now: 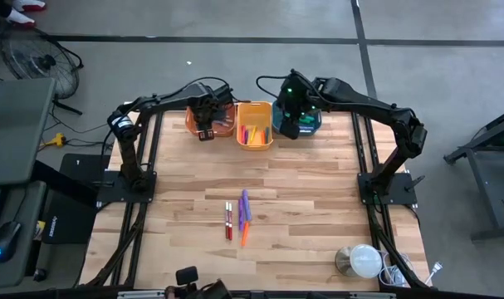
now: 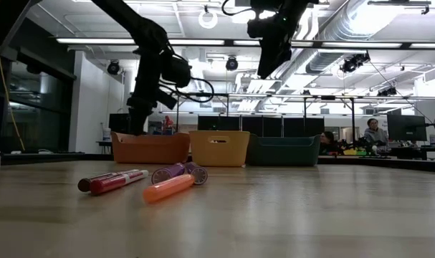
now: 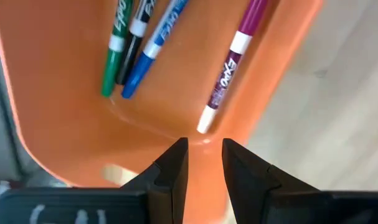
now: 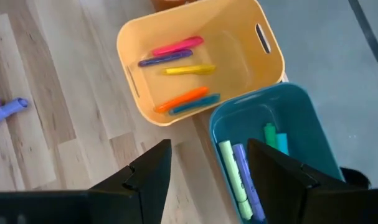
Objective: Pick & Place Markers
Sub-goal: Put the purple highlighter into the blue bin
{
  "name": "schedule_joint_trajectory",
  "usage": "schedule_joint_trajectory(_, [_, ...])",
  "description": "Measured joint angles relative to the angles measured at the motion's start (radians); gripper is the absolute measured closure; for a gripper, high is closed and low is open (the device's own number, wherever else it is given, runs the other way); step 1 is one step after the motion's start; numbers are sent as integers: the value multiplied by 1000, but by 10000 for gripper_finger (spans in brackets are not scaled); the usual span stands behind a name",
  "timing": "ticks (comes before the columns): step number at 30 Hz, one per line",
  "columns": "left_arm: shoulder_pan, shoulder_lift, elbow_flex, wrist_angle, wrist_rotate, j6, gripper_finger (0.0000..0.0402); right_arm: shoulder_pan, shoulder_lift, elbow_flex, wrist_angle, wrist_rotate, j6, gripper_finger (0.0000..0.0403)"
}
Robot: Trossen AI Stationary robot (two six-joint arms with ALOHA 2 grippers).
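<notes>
The left pincer [image 3: 205, 163] hangs over the orange bin [image 1: 203, 121], its fingers a little apart and holding nothing – a purple marker [image 3: 229, 68] lies in the bin just below. The right pincer [image 4: 207, 168] is half open and empty above the teal bin [image 4: 313, 134]. Next job, I think: go back to the worktop [image 1: 318, 199], come straight down on one marker [image 1: 228, 220] and pinch its middle. There are three bins. The orange bin shows four markers, the yellow bin [image 4: 245, 37] five – five more wait on the worktop.
</notes>
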Motion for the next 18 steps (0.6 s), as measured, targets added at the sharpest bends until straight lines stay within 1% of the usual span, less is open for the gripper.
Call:
schedule_joint_trajectory(7, [-15,-97,-1,-40,68,-98,308,28,0,0,-40,0,90,206])
schedule_joint_trajectory(11, [-40,-152,-8,-47,82,-119,308,67,0,0,-63,0,154,206])
schedule_joint_trajectory(18, [-119,-260,-9,-47,86,-157,308,161,0,0,-80,0,247,206])
